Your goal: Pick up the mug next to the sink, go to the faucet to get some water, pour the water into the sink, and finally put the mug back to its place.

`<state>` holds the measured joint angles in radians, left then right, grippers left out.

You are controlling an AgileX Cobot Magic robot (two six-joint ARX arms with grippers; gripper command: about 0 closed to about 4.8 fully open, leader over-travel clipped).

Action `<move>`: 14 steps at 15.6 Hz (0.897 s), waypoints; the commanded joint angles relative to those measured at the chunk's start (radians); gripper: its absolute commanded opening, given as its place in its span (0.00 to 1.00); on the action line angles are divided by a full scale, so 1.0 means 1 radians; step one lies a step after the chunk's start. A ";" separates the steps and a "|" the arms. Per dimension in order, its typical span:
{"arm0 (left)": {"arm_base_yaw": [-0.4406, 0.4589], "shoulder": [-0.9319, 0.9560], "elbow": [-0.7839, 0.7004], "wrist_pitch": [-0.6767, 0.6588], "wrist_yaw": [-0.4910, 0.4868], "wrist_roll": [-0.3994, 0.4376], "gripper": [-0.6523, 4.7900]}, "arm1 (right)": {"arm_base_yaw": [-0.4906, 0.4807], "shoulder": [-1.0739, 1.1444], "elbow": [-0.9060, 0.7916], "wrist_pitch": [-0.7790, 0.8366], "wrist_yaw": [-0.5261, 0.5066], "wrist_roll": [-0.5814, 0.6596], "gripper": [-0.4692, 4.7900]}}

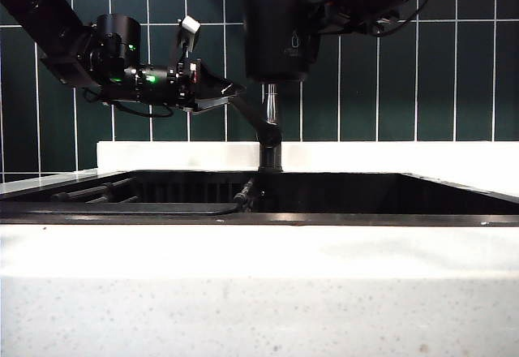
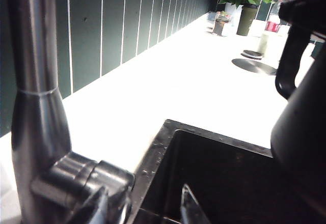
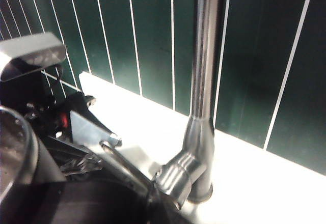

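The right gripper [image 1: 312,0] is up near the top of the exterior view, closed down tight on the handle side of the mug [image 1: 277,32], which it holds upright in the air above the sink [image 1: 324,195] and directly in front of the faucet [image 1: 271,105]. The mug's metal rim sits just under the top edge of that view, with the white logo on its side facing the camera. In the right wrist view only the rim and part of the mug [image 3: 15,147] show at the edge, so the fingers themselves are hidden there; the faucet [image 3: 204,81] rises beside it against the dark green tiled wall [image 3: 153,40], its base standing on the white desk [image 3: 265,183]. The left gripper [image 1: 212,91] is to the left of the faucet, reaching in level at the thin lever [image 1: 247,113] that slants up from the faucet's base. Its fingers are partly open, and in the left wrist view the left gripper [image 2: 145,208] has one fingertip on each side of the gap by the faucet's base [image 2: 76,178], holding nothing. That view also shows the mug [image 2: 303,122] hanging over the sink [image 2: 214,173], the white desk [image 2: 168,81] running back to a potted plant [image 2: 247,0].
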<state>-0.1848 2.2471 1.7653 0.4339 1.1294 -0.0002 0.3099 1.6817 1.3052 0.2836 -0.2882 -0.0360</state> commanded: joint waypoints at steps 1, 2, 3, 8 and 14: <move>-0.005 -0.002 0.003 0.006 -0.124 0.031 0.45 | 0.001 -0.010 0.008 0.025 -0.003 0.005 0.08; -0.005 -0.002 0.003 0.006 -0.163 0.032 0.45 | 0.001 -0.010 0.008 0.023 -0.003 0.005 0.08; -0.005 -0.002 0.003 -0.003 -0.165 0.051 0.45 | 0.001 -0.010 0.008 0.019 -0.003 0.005 0.08; -0.008 -0.002 0.003 -0.071 -0.156 0.057 0.46 | 0.001 -0.007 0.008 0.012 -0.002 0.000 0.08; -0.010 -0.002 0.003 -0.072 -0.196 0.079 0.46 | 0.001 -0.007 0.008 0.013 -0.003 -0.003 0.08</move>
<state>-0.1936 2.2471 1.7653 0.3542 0.9615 0.0723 0.3096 1.6871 1.3041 0.2440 -0.2874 -0.0498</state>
